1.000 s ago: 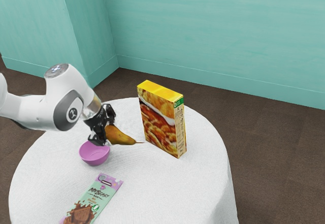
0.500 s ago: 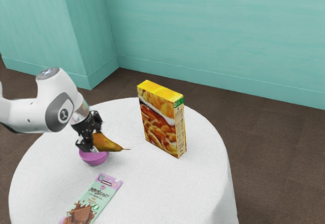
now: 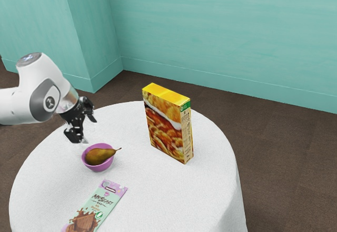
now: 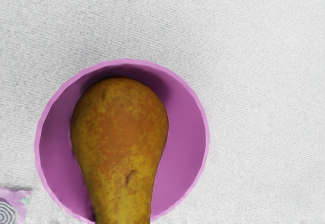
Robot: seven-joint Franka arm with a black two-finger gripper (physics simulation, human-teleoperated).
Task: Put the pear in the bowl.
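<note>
In the exterior view, claw [image 3: 89,131] spread, stemmed pear [image 3: 98,156] in purple bowl [image 3: 105,164], in the wrist view, pear's mottling.

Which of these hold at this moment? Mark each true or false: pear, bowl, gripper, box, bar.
1. The pear is in the bowl. True.
2. The gripper is shut on the pear. False: the gripper is open and apart from the pear.
3. The chocolate bar lies flat on the table. True.
4. The yellow box is lying on its side. False: the yellow box stands upright.
5. The pear's stem sticks out past the bowl's rim. True.
</note>
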